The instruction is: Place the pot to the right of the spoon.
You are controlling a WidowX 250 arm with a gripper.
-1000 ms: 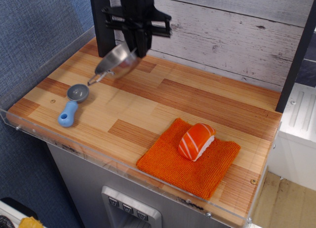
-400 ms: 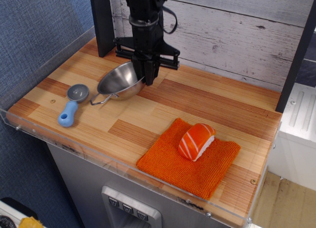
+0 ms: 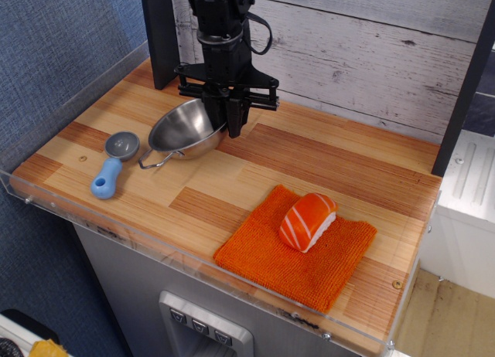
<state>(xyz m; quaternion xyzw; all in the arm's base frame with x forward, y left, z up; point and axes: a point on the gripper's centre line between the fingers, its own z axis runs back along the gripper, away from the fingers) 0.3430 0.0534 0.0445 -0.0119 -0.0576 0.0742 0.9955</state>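
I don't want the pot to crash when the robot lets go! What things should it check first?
1. Pot is right of the spoon: ok.
2. Pot is not touching the spoon: ok, a gap shows between them.
3. Pot sits flat on the table: not ok, it looks tilted, right rim raised.
4. Gripper has hold of the pot's right rim: ok, it looks shut on it.
5. Sushi and orange cloth are out of the way: ok, far to the right.

- No readable text, labels, brand names, numbers or signs appear anywhere in this view, on any object or any surface.
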